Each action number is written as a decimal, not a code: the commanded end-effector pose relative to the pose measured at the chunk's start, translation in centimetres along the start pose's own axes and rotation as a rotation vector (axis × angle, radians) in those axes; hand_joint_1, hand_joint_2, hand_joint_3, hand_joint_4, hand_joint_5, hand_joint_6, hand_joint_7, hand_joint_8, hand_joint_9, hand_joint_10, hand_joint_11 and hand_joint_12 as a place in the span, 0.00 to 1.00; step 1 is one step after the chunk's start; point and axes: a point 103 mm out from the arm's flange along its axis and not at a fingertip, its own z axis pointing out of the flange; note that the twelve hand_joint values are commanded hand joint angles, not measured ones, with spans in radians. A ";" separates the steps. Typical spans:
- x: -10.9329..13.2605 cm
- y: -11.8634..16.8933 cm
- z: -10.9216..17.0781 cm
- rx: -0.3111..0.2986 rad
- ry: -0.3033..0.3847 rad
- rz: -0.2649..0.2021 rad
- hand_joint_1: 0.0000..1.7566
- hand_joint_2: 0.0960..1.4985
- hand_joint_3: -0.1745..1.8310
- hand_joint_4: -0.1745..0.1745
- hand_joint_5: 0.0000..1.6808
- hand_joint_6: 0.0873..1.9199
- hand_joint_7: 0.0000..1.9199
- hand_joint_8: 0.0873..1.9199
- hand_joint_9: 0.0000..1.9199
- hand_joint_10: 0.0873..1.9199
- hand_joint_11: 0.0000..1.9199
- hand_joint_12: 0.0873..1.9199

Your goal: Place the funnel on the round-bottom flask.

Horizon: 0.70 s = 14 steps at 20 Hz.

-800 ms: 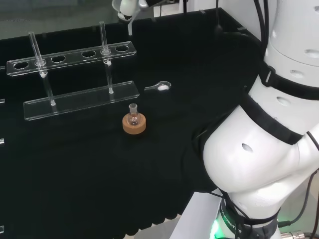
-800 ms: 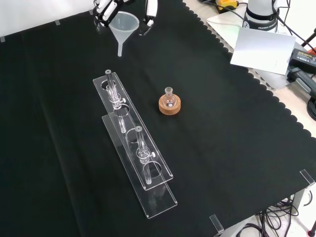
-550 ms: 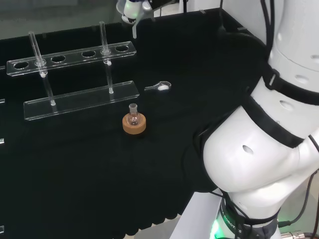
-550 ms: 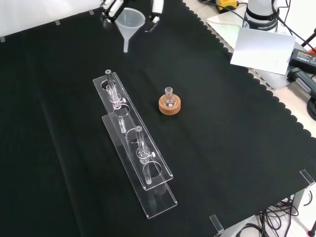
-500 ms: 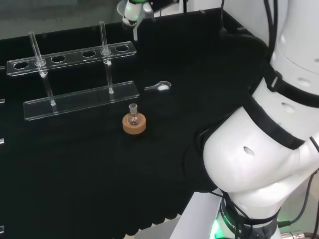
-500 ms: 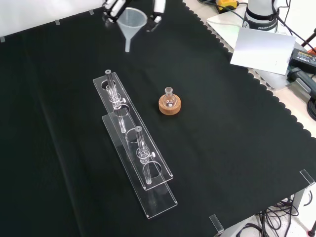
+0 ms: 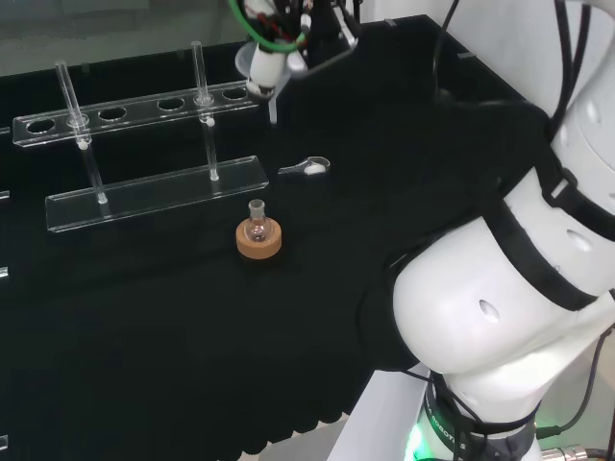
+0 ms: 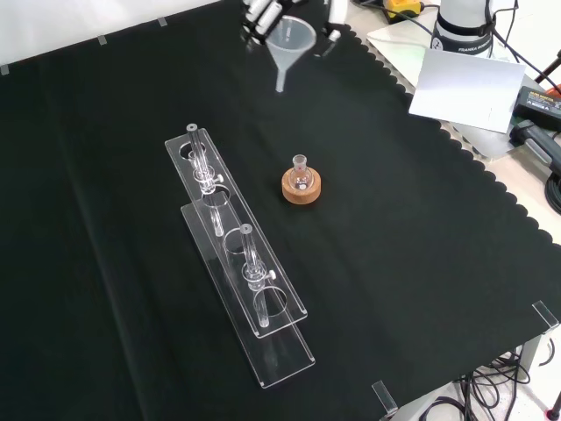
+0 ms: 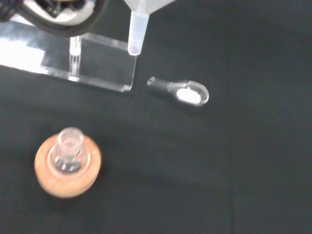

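Head view, left to right. Item: clear test-tube rack point(image 7: 144, 144), two tiers, set on the black-clothed worktop point(image 7: 144, 327); two glass tubes stand upright in it, one near its left end and one toward its right end. Item: round-bottom flask point(image 7: 256, 227), small, clear, upright, neck open, seated in a cork ring stand point(image 7: 259, 241); placed just in front of the rack's right end, apart from it. Item: funnel point(image 7: 261, 72), translucent, upright with spout down, held in the air above the rack's right end; well apart from the flask and behind it in this view. Item: robot hand point(image 7: 288, 34), at the view's top, fingers curled about the funnel's cone and gripping it. Item: small clear scoop point(image 7: 307, 167) holding a little white powder, lying flat on the cloth to the right of the rack and behind the flask.

Front view: funnel point(image 8: 293, 46) hangs near the top edge, between the fingers point(image 8: 259, 16); flask point(image 8: 301, 174) stands lower, near mid-cloth, right of the rack point(image 8: 237, 250).

Wrist view: funnel spout point(image 9: 136, 34) hangs beside the rack's end, scoop point(image 9: 183, 91) near it, flask point(image 9: 68, 148) apart.
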 end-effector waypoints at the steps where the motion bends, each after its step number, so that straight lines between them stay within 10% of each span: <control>1: 3.9 -1.9 2.8 0.004 0.019 -0.018 0.49 0.46 0.37 0.55 0.35 0.15 0.22 0.31 0.41 0.22 0.34 0.64; 14: 5.9 0.6 6.1 0.028 0.022 -0.048 0.49 0.46 0.37 0.55 0.35 0.16 0.22 0.31 0.41 0.22 0.34 0.64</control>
